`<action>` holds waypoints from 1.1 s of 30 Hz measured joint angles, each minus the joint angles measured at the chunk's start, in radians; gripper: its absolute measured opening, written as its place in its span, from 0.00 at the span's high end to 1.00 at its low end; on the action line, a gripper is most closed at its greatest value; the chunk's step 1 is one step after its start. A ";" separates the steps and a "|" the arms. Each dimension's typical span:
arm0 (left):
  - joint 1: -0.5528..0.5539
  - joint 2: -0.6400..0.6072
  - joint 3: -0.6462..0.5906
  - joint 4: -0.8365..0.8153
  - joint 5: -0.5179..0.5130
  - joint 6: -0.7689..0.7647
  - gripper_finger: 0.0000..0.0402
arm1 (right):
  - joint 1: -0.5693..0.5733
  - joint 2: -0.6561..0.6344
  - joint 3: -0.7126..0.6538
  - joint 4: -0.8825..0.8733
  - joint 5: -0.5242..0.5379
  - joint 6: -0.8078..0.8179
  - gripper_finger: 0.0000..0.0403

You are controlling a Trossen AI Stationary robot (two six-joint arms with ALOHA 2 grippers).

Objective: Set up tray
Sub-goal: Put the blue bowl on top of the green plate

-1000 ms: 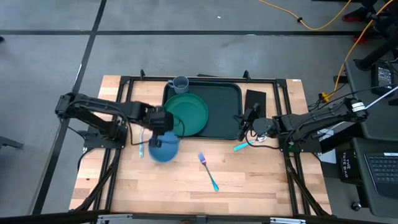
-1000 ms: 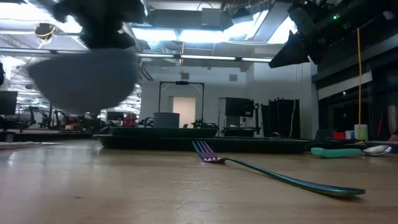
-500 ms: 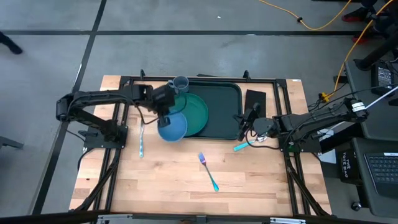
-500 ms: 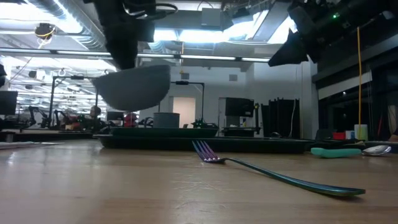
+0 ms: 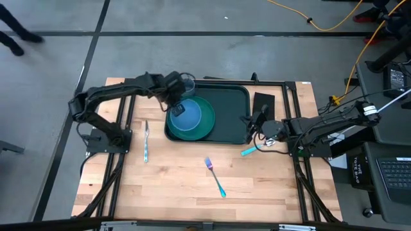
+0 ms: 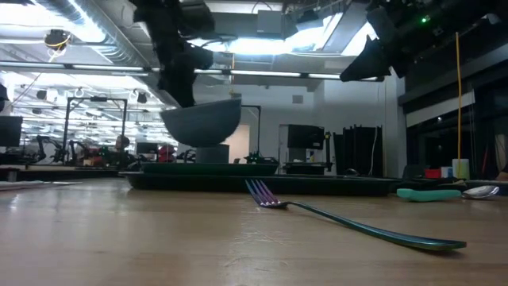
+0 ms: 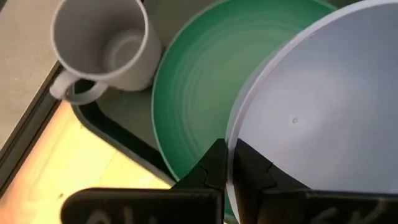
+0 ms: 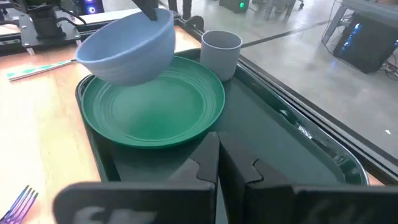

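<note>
The dark green tray [image 5: 230, 108] lies at the table's far middle. In it a round green plate [image 5: 207, 120] sits at the left, with a grey mug [image 5: 186, 84] at the tray's far left corner. My left gripper [image 5: 174, 102] is shut on a light blue bowl [image 5: 186, 117] and holds it above the plate. My right gripper [image 5: 251, 126] is shut, in the air by the tray's right rim, and touches nothing. In the right wrist view the bowl [image 8: 127, 46] hangs tilted over the plate [image 8: 155, 109]. My left gripper pinches the bowl's rim [image 7: 231, 134] between its two fingers, one finger [image 7: 214, 165] outside the wall and one [image 7: 250, 168] inside. It holds the rim on the bowl's far-left side. The bowl [image 6: 202, 119] is lifted clear of the plate and slightly tilted.
A black napkin [image 5: 263, 102] lies right of the tray. A fork [image 5: 215, 176] lies on the bare wood near the middle, a teal-handled utensil [image 5: 250, 151] under the right arm, and another utensil [image 5: 146, 142] left of the tray. A metal frame borders the table.
My left gripper has carried the bowl from over the bare wood at the tray's near left corner toward the far edge and the right. The bowl now hangs over the green plate. My right arm has kept still.
</note>
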 joint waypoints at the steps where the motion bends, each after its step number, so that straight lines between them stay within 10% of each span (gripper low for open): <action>1: 0.006 0.019 0.015 -0.005 0.012 -0.010 0.99 | -0.001 0.000 0.000 -0.001 -0.001 0.000 0.98; 33: 0.112 0.224 0.043 0.049 0.073 -0.088 0.99 | -0.002 0.013 0.000 -0.001 -0.116 -0.101 0.98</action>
